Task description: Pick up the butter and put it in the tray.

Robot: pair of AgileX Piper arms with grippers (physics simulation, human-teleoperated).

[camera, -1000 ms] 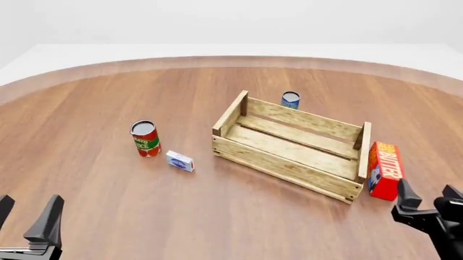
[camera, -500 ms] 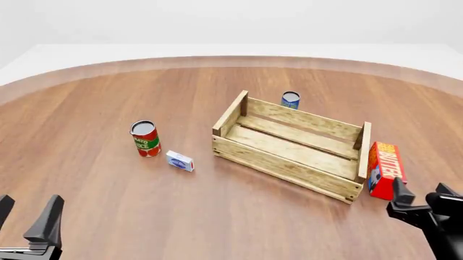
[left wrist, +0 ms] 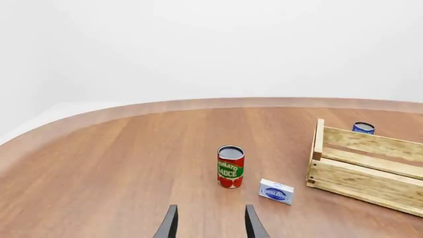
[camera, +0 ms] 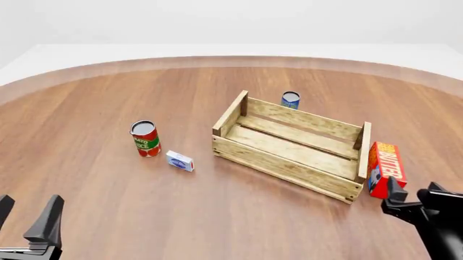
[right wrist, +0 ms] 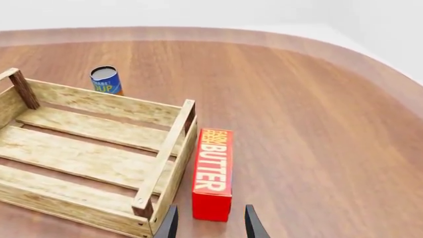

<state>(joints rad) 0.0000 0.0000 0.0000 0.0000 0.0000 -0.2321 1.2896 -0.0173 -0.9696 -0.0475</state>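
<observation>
at the far left of the front view the left gripper (camera: 27,219) waits low near the table's near edge, its dark fingers spread apart with nothing between them; it has no part in this step. further right a red-green can (camera: 145,138) stands upright on the wooden table (camera: 108,184), and a small white-blue box (camera: 179,161) lies just beside it. the tray (camera: 250,150) comes next, a big slatted crate set at an angle with no load in it, and a blue can (camera: 291,99) stands just behind its far wall.

the butter (camera: 384,169) lies on the table just beside the tray's right end wall, its long side running along that wall; whether it touches the slats cannot be told. the right gripper (camera: 413,199) hovers near the carton's closer end, fingers open and gripping nothing. in the right wrist view the butter (right wrist: 212,173) sits a little to the tray side of the gap between the fingers.

the step in hand looks like the final approach before the grasp. to do it well, the gripper should likely centre over the carton and pinch across its narrow width. the finger on the tray side has very little room, so it may clip the slats or nudge the carton; a straight descent and a lift high enough to clear the wall should help.
</observation>
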